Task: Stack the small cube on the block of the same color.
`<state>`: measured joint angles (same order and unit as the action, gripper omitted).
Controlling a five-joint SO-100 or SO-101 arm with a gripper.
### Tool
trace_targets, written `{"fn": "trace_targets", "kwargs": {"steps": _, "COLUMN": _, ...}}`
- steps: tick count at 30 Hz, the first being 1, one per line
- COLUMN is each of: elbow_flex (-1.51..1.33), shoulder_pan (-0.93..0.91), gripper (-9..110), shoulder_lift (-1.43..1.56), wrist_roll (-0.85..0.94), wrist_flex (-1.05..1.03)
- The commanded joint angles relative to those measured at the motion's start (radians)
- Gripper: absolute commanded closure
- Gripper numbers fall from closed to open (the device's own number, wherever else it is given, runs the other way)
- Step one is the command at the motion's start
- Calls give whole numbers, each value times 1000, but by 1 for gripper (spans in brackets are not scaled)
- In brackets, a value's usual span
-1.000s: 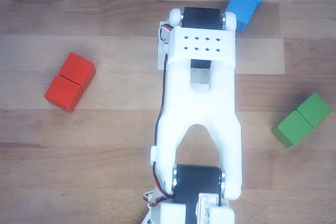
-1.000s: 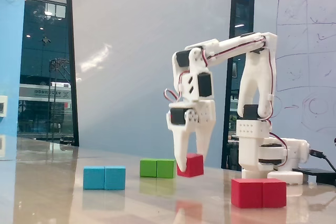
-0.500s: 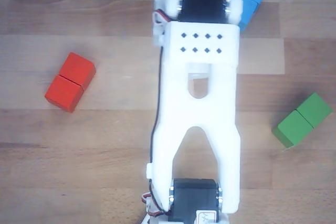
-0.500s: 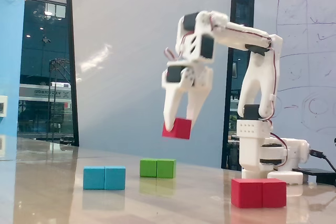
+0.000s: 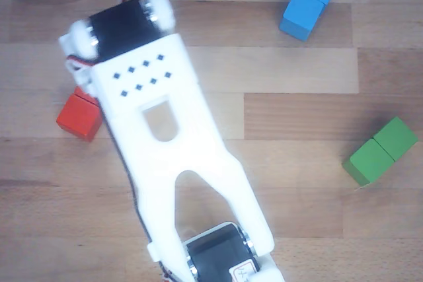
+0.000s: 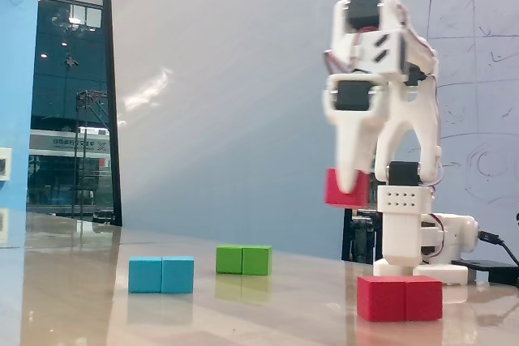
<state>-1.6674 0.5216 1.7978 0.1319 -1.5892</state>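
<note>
In the fixed view my gripper (image 6: 350, 190) is shut on the small cube (image 6: 337, 195), a red one, and holds it in the air. The cube hangs well above the table, a little left of the red block (image 6: 400, 297), which lies flat near the arm's base. In the other view the white arm (image 5: 165, 137) reaches from the bottom centre to the upper left and covers about half of the red block (image 5: 78, 118). Only the block's lower-left half shows there. The gripper and the cube are hidden under the arm in that view.
A blue oblong block (image 5: 308, 1) (image 6: 161, 274) and a green oblong block (image 5: 381, 150) (image 6: 243, 259) lie apart on the wooden table. The arm's base (image 6: 418, 241) stands just behind the red block in the fixed view.
The gripper has lifted the small cube off the table and swung it across, from near the green block to above the red block. The blocks have not moved.
</note>
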Motion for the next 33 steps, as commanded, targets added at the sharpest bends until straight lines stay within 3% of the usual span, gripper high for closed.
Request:
{"fn": "trace_targets", "kwargs": {"steps": 1, "elbow_flex": 118, "shoulder_pan": 106, "gripper": 96, "shoulder_lift": -15, "wrist_roll": 5, "wrist_flex": 34}}
{"fn": "trace_targets", "kwargs": {"steps": 33, "elbow_flex": 118, "shoulder_pan": 172, "gripper": 96, "shoulder_lift": -258, "wrist_roll": 8, "wrist_flex": 170}}
